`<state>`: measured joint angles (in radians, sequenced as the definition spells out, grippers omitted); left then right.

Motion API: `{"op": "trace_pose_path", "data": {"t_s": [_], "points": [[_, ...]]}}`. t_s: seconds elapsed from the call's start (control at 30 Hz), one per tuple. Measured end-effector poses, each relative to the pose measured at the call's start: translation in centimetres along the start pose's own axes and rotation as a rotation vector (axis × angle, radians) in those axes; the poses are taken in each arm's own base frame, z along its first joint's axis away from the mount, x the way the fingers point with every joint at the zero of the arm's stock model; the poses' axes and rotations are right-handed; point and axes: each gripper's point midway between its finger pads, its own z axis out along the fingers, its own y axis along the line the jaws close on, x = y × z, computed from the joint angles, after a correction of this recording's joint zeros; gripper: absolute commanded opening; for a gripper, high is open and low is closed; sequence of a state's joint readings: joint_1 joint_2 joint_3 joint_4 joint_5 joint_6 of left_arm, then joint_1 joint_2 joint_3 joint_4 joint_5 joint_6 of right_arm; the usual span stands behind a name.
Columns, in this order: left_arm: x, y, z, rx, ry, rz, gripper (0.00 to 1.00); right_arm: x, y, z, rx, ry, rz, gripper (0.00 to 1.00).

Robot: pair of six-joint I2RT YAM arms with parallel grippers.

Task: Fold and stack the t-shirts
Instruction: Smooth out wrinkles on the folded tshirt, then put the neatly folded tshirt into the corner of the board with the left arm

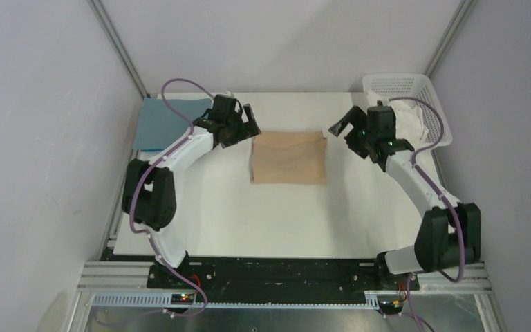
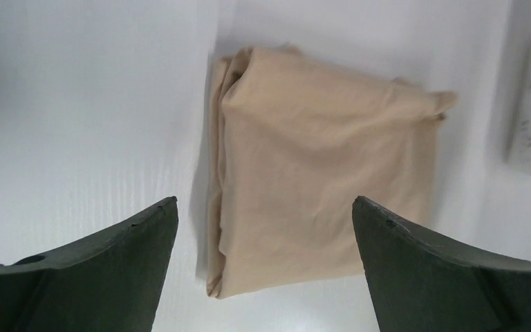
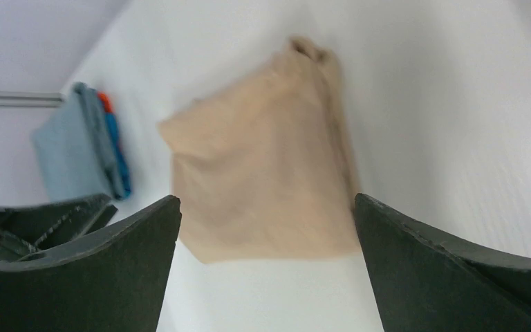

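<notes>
Two t-shirts look folded: we log the tan t-shirt (image 1: 288, 158) as a flat rectangle, with the teal t-shirt (image 1: 157, 123) well to its left. The left gripper (image 1: 247, 123) and right gripper (image 1: 342, 126) flank the tan one, both spread wide and holding nothing. We judge stacking not yet done. The basket (image 1: 401, 84) to its right seems to hold more cloth.

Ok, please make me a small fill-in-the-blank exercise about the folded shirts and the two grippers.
1. The folded cloth t-shirt lying between the left gripper and the right gripper is ____ in colour.
2. The folded teal-blue cloth t-shirt lies at the far ____ corner of the white table.
3. The white plastic lattice basket stands at the far ____ corner.
4. The jaws of both grippers stand ____.
Missing words: tan-beige; left; right; open.
</notes>
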<state>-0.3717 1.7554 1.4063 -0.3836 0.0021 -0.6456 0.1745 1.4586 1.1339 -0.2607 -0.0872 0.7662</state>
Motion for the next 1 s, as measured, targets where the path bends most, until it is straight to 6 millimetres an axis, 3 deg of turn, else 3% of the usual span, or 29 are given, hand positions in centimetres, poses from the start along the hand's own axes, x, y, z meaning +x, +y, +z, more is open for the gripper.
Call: {"op": "trace_pose_path", "data": {"t_s": [0.2, 0.37, 0.53, 0.67, 0.73, 0.77, 0.83, 1.0], "points": [[6.1, 2.8, 4.3, -0.069, 0.186, 0.033, 1.00, 4.3, -5.9, -3.7, 0.133, 0.038, 0.003, 0.99], [9.2, 4.1, 7.2, -0.105, 0.282, 0.038, 0.90, 4.5, -6.5, -7.8, 0.118, -0.022, -0.014, 1.00], [8.7, 2.2, 8.5, -0.073, 0.266, 0.053, 0.73, 3.4, -5.7, -11.4, 0.066, -0.113, -0.032, 0.99], [8.8, 0.7, 10.1, -0.056, 0.260, 0.058, 0.53, 3.3, -5.7, -13.4, 0.040, -0.159, -0.034, 0.99], [9.0, 0.4, 10.6, -0.059, 0.261, 0.062, 0.39, 3.4, -5.9, -14.3, 0.033, -0.177, -0.035, 0.99], [9.1, 0.0, 10.9, -0.055, 0.259, 0.065, 0.23, 3.3, -6.0, -14.6, 0.029, -0.189, -0.035, 1.00], [9.6, -0.6, 11.2, -0.050, 0.265, 0.068, 0.03, 3.1, -6.0, -15.1, 0.026, -0.207, -0.034, 1.00], [9.8, -1.6, 11.1, -0.083, 0.234, 0.153, 0.00, 2.7, -6.5, -15.4, 0.046, -0.233, -0.034, 1.00]]}}
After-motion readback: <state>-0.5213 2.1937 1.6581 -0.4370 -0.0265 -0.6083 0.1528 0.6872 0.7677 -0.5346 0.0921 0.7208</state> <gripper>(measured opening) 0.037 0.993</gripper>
